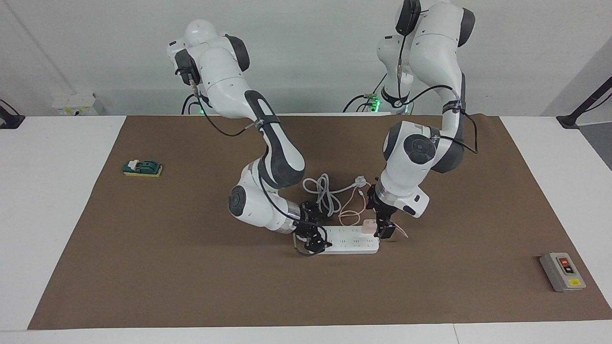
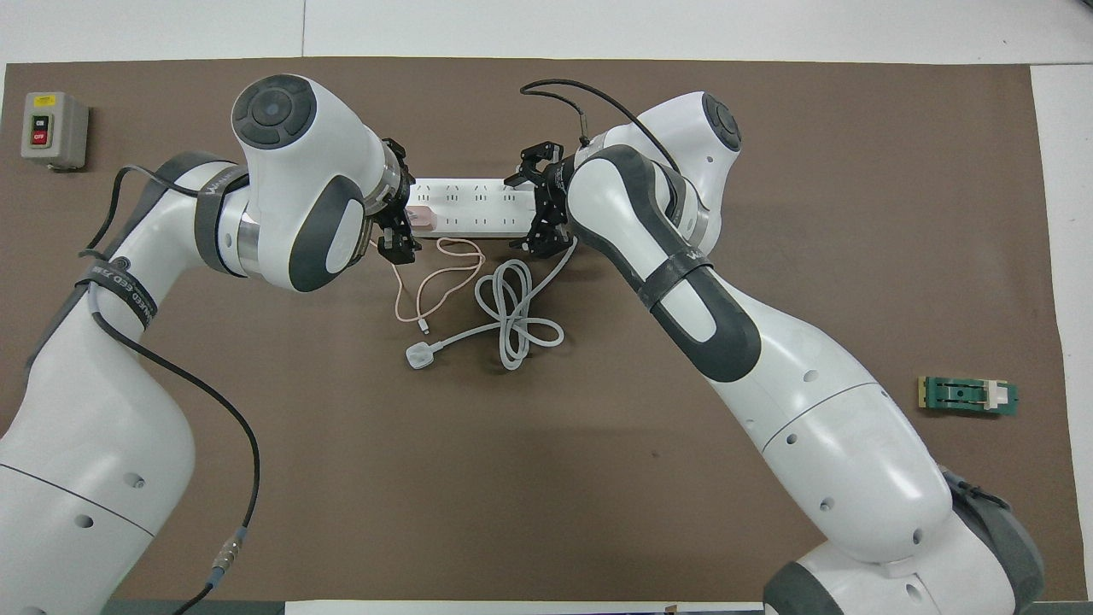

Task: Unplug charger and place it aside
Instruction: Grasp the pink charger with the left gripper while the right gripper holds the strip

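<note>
The pale-pink charger [image 1: 368, 225] sits plugged into the long white power strip [image 1: 351, 243], at the strip's end toward the left arm. It also shows in the overhead view [image 2: 421, 218], on the power strip [image 2: 470, 205]. Its thin pink cable [image 1: 351, 215] [image 2: 435, 286] loops on the mat nearer to the robots. My left gripper [image 1: 380, 228] [image 2: 401, 231] is low, right against the charger. My right gripper [image 1: 315, 241] [image 2: 540, 205] straddles the strip's other end and is open across it.
The strip's thick white cord [image 1: 325, 191] [image 2: 512, 316] lies coiled nearer to the robots, beside the pink cable. A grey box with a red and black switch [image 1: 562, 271] [image 2: 53, 130] sits toward the left arm's end. A small green block [image 1: 142, 167] [image 2: 969, 396] lies toward the right arm's end.
</note>
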